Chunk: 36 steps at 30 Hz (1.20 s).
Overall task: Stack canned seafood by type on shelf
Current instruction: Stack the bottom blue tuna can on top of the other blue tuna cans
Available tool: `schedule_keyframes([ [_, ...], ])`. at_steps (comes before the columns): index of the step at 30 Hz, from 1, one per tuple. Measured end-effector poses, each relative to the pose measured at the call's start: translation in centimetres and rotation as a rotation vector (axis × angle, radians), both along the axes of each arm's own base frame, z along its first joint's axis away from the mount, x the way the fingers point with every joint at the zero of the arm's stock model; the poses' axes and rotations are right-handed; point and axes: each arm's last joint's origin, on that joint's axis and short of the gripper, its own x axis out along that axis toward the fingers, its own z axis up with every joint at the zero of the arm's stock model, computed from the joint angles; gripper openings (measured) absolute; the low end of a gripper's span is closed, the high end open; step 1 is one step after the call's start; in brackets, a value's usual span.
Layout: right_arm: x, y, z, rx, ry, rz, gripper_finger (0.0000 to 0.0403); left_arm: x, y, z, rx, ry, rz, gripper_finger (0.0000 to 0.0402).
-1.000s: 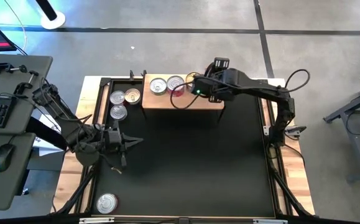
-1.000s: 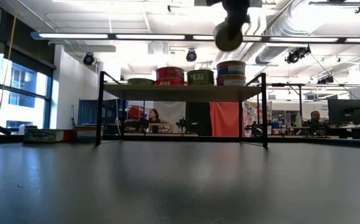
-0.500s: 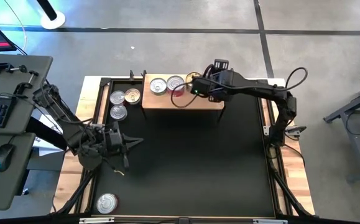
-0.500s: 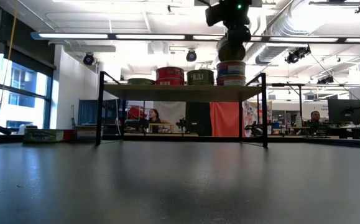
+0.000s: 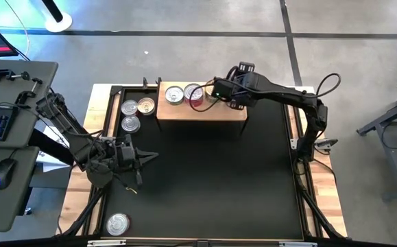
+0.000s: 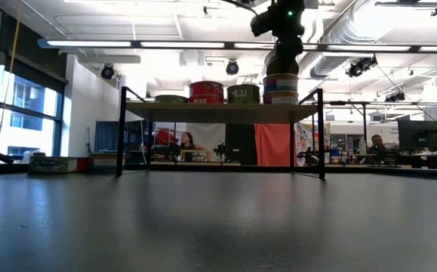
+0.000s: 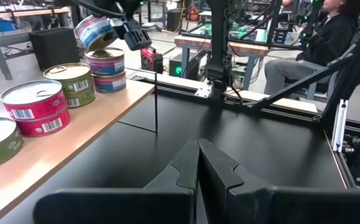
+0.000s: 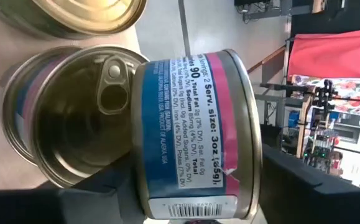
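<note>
Above the shelf, the right gripper has brought a blue-pink tin.
It grasps it tilted over the matching stack, placement seemingly next.

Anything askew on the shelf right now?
Yes: the blue-pink can in the right claw hangs tilted above the two-can stack at the shelf end, not flat on it.

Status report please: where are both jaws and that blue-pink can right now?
Right gripper above shelf, blue-pink can tilted between its jaws over same-label stack. Left gripper shut, low over mat. Nothing blocking.
</note>
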Motion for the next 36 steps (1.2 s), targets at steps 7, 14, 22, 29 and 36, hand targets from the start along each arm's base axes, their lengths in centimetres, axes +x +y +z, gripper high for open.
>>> schedule_keyframes([
  [7, 0.1, 0.1, 0.0, 0.023, -0.027, -0.002, 0.0241, 0.0, 0.0, 0.0, -0.001, 0.001, -0.003, 0.0000],
  [14, 0.2, 0.7, -0.2, 0.149, -0.050, 0.031, 0.0239, 0.0, 0.0, -0.1, 0.005, 0.006, -0.004, 0.0000],
  [22, 0.0, 1.0, 0.1, 0.126, -0.035, 0.021, 0.0239, -0.1, 0.1, -0.2, 0.019, 0.021, -0.004, 0.0000],
  [29, -0.2, 1.1, 0.3, 0.160, -0.011, 0.042, 0.0240, -0.1, 0.1, -0.2, 0.021, 0.023, -0.004, 0.0000],
  [36, -0.3, 1.2, 0.3, 0.164, 0.005, 0.046, 0.0242, -0.1, 0.1, -0.2, 0.021, 0.023, -0.004, 0.0000],
])
